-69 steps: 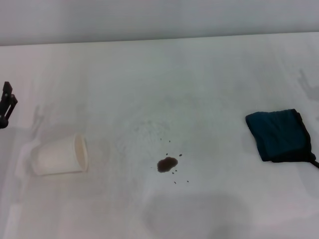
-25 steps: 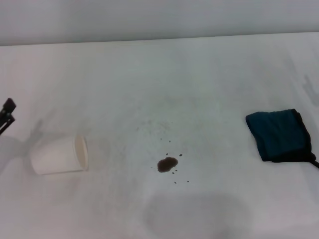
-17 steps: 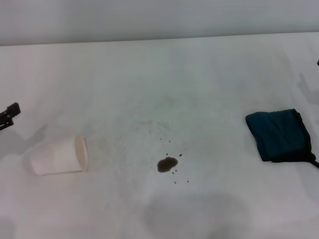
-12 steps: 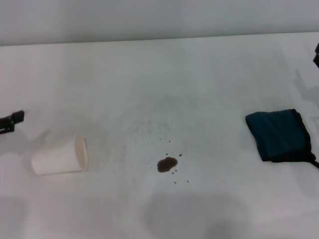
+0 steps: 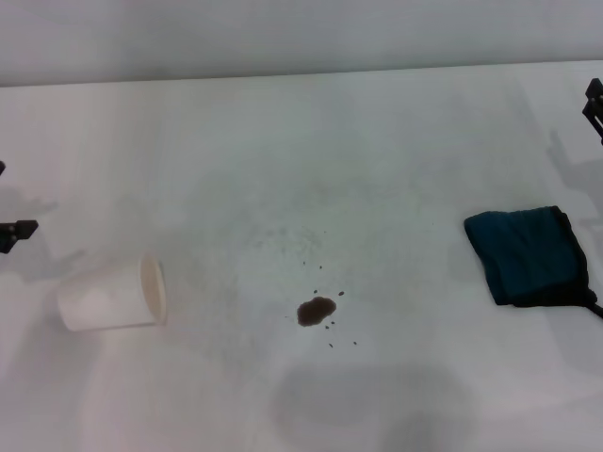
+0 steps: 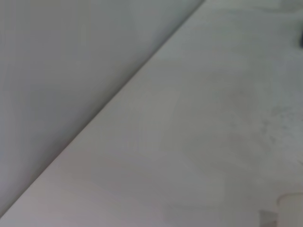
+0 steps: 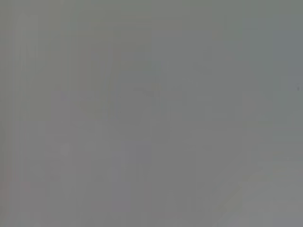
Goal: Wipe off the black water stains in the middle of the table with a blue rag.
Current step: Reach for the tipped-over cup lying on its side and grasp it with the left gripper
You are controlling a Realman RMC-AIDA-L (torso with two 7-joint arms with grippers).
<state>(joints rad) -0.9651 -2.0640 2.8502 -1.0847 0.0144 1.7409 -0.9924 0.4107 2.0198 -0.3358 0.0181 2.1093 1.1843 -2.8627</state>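
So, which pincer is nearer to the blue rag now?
The right one. The right pincer sits at the far right edge of the head view, beyond the blue rag. The left pincer is at the far left edge, past the paper cup.

Black water stains point(image 5: 317, 311) mid table point(image 5: 377, 169), folded blue rag point(image 5: 529, 256) lying well right

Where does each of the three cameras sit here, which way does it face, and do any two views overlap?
Head view: looks forward and down on the table, showing the black water stains, the blue rag, a tipped paper cup, the left gripper and right gripper at the edges.
Left wrist view: looks along the table's far edge; no fingers show.
Right wrist view: plain grey, nothing recognisable.
Shared: head and left wrist views both show the table.
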